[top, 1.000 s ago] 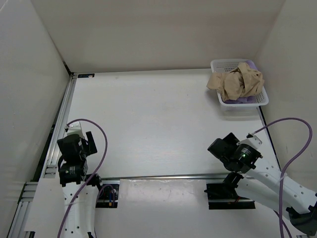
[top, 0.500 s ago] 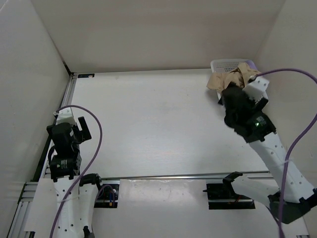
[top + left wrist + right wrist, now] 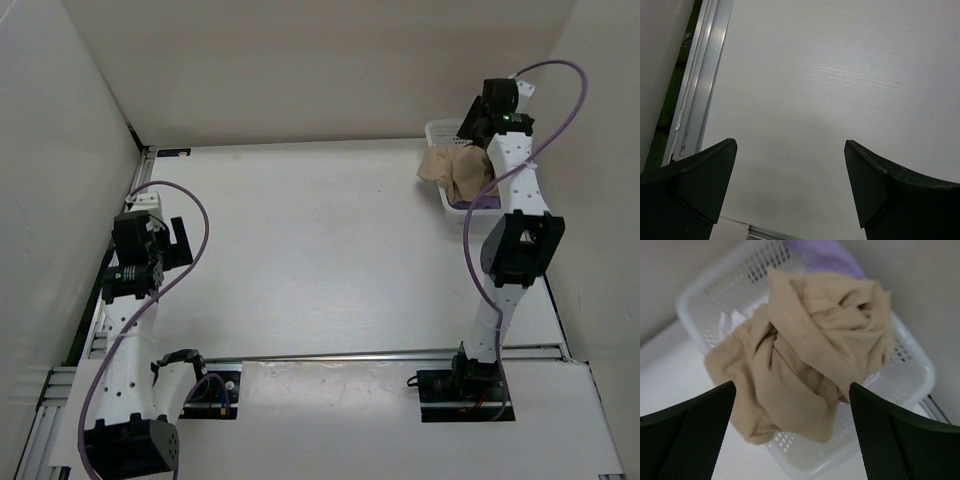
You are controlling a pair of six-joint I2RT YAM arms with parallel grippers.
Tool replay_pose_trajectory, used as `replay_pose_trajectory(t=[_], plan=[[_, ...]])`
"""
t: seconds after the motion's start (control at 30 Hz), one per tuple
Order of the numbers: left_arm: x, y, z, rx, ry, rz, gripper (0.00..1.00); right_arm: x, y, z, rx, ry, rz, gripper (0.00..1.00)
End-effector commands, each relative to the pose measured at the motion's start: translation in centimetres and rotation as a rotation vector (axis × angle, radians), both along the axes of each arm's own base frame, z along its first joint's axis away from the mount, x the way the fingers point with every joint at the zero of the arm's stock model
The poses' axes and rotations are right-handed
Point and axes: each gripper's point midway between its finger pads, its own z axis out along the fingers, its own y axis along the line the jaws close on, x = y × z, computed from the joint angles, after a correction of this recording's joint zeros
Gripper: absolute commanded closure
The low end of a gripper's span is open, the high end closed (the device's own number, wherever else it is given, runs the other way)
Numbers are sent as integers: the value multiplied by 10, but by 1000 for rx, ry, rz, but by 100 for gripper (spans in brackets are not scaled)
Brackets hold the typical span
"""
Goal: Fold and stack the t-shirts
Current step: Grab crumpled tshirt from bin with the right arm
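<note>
T-shirts [image 3: 805, 355] lie heaped in the basket [image 3: 912, 375], a white plastic tub with perforated walls and rounded corners. From the right wrist you see the tan shirt [image 3: 830, 320] on top, soft and deeply creased, with one fold spilling over the rim. A strip of the lavender shirt [image 3: 825, 252] shows behind it. Your right end effector [image 3: 791, 387] hangs above the heap, its dark, finely textured fingers spread wide and gripping nothing.

From the left wrist, your left end effector [image 3: 790, 145] is likewise wide apart and empty. Its matte black, wedge-shaped fingers are above the counter [image 3: 815, 75], which is white with a faint wood grain, and beside a ribbed aluminium rail [image 3: 710, 60].

From above, the basket sits at the counter's far right corner under the outstretched right arm; the left arm stands near the left edge, well apart from it
</note>
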Motion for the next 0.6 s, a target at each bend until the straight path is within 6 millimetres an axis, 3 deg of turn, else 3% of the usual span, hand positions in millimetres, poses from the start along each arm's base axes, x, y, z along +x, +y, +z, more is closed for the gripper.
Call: replay_pose_trajectory(t=[0.0,0.07,0.13,0.2,0.23,0.27,0.3,0.4,0.43,0.5,0.53,0.57], plan=[[14,-7,16,-33,-34,-43,0,5,-10,-33,33,94,36,3],[16,-7,11,-37,-13,-43,0,8,-17,-60,45,147,28,7],[16,-1,7,-40,-1,-22,0,9,-22,-72,48,168,19,14],[16,1,5,-42,7,-12,0,8,-23,-81,44,190,12,37],[16,2,5,-48,6,-9,0,9,-23,-74,42,169,12,52],[16,2,5,-48,6,-9,0,9,-23,-74,42,169,12,86],[16,2,5,-48,6,-9,0,8,-23,-64,40,149,12,99],[14,1,10,-56,-15,-16,0,2,-16,-21,5,76,59,100],[14,1,12,-54,-25,-16,0,-3,-1,12,-9,7,101,100],[12,-1,18,-54,-48,-24,0,-12,13,52,-56,-67,166,100],[12,-1,18,-54,-48,-24,0,-26,29,97,-75,-167,202,100],[9,-2,17,-54,-51,-24,0,-35,39,119,-82,-217,233,100]])
